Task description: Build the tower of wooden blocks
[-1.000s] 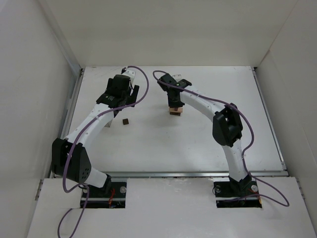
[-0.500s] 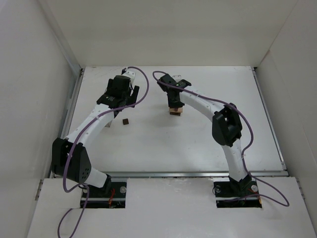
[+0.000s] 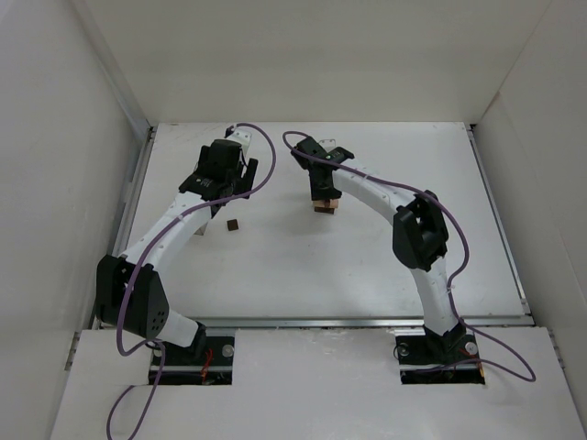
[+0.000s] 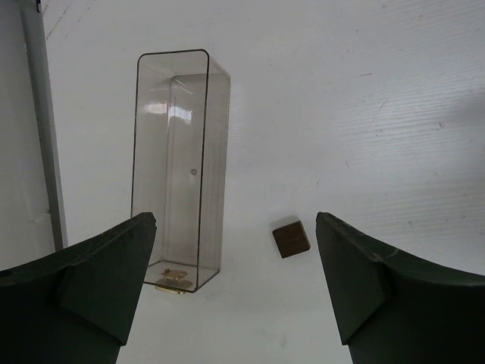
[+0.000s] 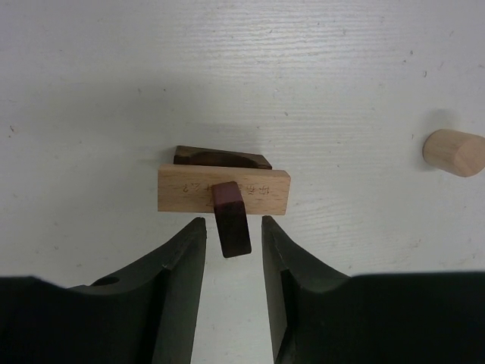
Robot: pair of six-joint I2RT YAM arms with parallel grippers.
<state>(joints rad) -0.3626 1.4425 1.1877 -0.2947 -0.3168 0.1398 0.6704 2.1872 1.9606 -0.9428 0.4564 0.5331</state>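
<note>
In the right wrist view a flat tan slab point(image 5: 189, 190) lies on a dark brown piece point(image 5: 220, 158). A dark reddish-brown block point(image 5: 229, 216) stands on the slab. My right gripper point(image 5: 233, 224) is open, its jaws on either side of this block with a small gap on each side. A pale beige cylinder point(image 5: 453, 152) stands upright to the right. The stack also shows in the top view point(image 3: 323, 204). My left gripper point(image 4: 235, 224) is open and empty above a loose dark brown cube point(image 4: 291, 238), which also shows in the top view point(image 3: 233, 224).
A clear plastic rectangular box point(image 4: 178, 167) lies on the white table point(image 3: 367, 247) left of the loose cube, with a small brass-coloured part at its near end. A metal rail runs along the table's left edge point(image 4: 42, 136). White walls enclose the table.
</note>
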